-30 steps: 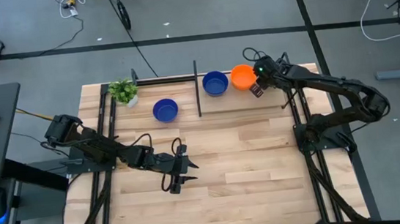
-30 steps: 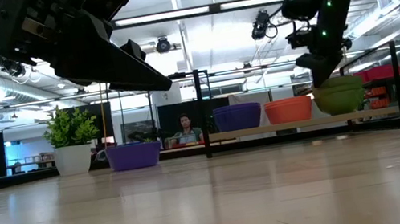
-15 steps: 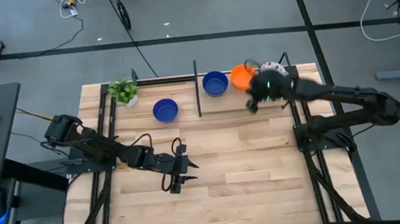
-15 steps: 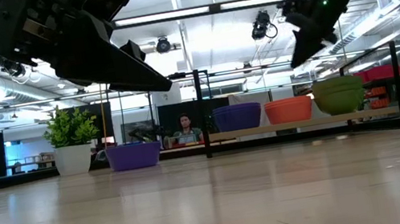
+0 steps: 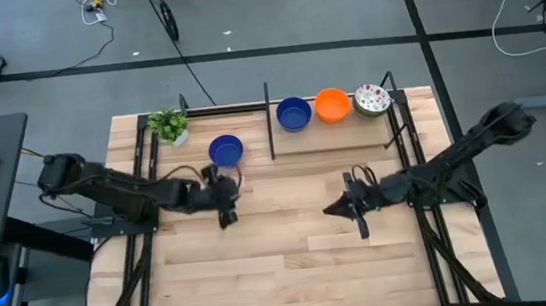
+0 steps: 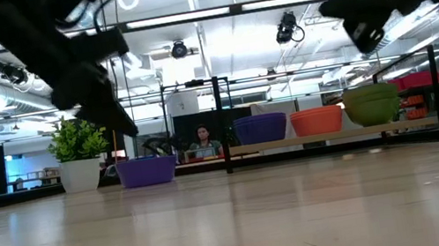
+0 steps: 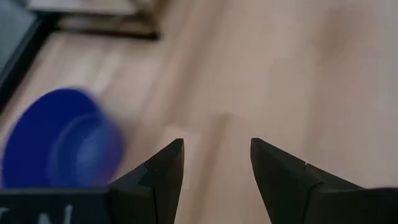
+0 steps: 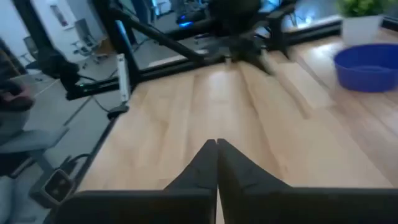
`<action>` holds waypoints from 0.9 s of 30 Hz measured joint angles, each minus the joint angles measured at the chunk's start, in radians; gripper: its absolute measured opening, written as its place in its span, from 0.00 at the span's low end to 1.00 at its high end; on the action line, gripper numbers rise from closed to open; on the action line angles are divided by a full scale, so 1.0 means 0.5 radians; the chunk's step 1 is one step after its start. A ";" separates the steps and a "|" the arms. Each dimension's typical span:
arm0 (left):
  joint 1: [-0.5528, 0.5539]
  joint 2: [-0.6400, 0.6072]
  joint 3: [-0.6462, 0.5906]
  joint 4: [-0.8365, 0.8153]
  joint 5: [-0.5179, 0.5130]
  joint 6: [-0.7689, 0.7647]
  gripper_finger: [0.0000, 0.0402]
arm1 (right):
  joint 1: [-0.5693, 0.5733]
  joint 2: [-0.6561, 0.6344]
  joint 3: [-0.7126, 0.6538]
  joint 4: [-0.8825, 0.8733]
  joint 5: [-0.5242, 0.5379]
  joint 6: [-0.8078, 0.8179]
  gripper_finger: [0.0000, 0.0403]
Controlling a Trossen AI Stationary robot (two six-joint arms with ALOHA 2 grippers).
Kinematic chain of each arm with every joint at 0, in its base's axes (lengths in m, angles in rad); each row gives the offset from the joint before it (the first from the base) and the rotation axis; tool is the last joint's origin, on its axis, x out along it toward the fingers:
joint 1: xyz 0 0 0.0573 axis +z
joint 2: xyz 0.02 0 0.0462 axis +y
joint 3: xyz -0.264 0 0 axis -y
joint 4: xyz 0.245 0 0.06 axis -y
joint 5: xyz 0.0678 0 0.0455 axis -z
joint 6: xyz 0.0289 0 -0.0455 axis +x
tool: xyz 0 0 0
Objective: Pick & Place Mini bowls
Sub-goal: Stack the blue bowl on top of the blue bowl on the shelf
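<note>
left end effector (image 5: pixel 223 200) released, just beside lone blue bowl (image 5: pixel 225 149) on worktop (image 5: pixel 292 242). right end effector (image 5: pixel 334 208) clenched, empty, well apart from that bowl.

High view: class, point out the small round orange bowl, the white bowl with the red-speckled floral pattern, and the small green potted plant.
small round orange bowl (image 5: pixel 331 104), high view, inner floor.
white bowl with red-speckled floral pattern (image 5: pixel 372 98), high view, patterned inside.
small green potted plant (image 5: pixel 168 123), high view, leaves.

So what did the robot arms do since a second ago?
The right gripper left the floral bowl beside the orange bowl and pulled back to mid-table, shut. The left gripper, open, moved toward the lone blue bowl. All the bowls and the plant stayed put.
</note>
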 joint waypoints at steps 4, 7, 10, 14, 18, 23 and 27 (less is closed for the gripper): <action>0.256 0.034 0.001 -0.048 0.063 0.183 0.47 | 0.109 0.028 -0.002 0.031 0.171 -0.041 0.03; 0.424 0.063 -0.002 -0.044 0.121 0.343 0.47 | 0.112 0.045 -0.002 0.031 0.198 -0.054 0.04; 0.542 0.088 -0.001 0.033 0.129 0.490 0.47 | 0.112 0.063 -0.002 0.029 0.199 -0.061 0.03; 0.680 0.103 -0.001 0.075 0.298 0.673 0.47 | 0.112 0.078 -0.002 0.022 0.199 -0.091 0.01; 0.801 0.103 -0.001 0.081 0.380 0.734 0.47 | 0.112 0.079 -0.002 0.023 0.199 -0.098 0.01; 0.918 0.103 -0.001 0.082 0.512 0.825 0.47 | 0.111 0.079 -0.002 0.024 0.198 -0.095 0.03; 0.979 0.103 -0.001 0.083 0.565 0.886 0.47 | 0.111 0.079 -0.002 0.024 0.198 -0.091 0.02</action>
